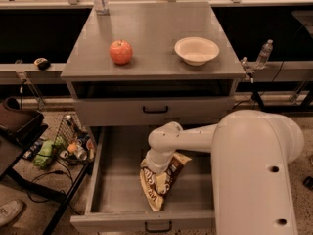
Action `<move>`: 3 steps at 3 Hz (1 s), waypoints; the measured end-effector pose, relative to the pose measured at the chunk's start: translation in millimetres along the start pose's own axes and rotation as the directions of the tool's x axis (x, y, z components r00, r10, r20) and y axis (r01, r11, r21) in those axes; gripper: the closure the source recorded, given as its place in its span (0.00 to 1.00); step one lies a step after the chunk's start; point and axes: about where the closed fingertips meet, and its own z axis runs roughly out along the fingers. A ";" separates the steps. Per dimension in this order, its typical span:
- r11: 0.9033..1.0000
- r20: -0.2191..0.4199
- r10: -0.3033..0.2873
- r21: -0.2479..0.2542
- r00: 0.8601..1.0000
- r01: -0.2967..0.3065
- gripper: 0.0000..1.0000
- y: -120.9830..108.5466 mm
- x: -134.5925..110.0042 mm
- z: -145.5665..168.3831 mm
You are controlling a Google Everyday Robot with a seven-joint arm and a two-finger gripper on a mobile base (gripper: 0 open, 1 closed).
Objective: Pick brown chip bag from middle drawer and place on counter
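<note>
L side: floor clutter w/ green packet (44, 153) & cans. Counter (151, 23) holds 1 red apple (121, 51), then 1 white bowl (196, 50) to its R, well apart. Below, middle drawer (115, 190) is pulled open; brown chip bag (154, 191) lies tilted on its floor, approx centre. Gripper (158, 169) sits down on bag's upper part, touching it; clenched or released, can't tell. White arm (254, 170) fills R foreground.

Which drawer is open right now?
The lower drawer, pulled out with the chip bag on its floor and the gripper down at the bag; the upper drawer shows only its shut front.
</note>
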 end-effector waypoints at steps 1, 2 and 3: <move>1.000 0.000 0.000 0.000 1.000 0.000 0.50 0.0 0.0 0.0; 1.000 0.000 0.000 0.000 1.000 0.000 0.74 0.0 0.0 0.0; 1.000 0.000 0.000 0.000 1.000 0.000 0.97 0.0 0.0 0.0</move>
